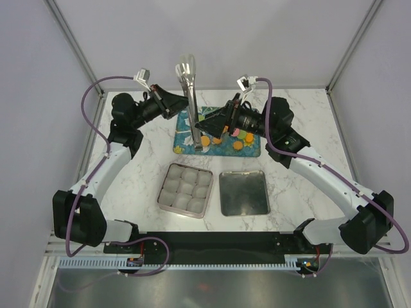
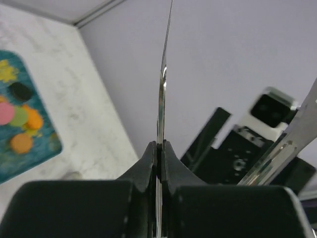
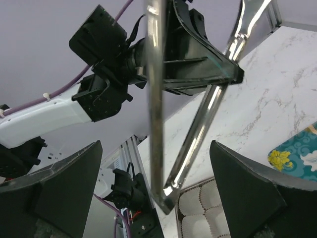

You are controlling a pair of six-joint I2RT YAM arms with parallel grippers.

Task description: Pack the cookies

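**Holding tongs upright over the cookie tray**

Pinched tight on one metal arm, the left gripper (image 2: pixel 159 147) holds the tongs (image 1: pixel 191 96) nearly upright, hinge end toward the 7 o'clock corner of the teal tray (image 1: pixel 255 152). The right gripper (image 3: pixel 156 145) is spread wide (the tongs pass between its fingers, seemingly untouched). The cookies (image 1: pixel 237 145) lie on that tray, at 12 o'clock from the cup-lined box (image 1: pixel 186 189).

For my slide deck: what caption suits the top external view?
Left gripper holds metal tongs, tips up, at the teal tray of cookies; nine-cup box sits nearer.
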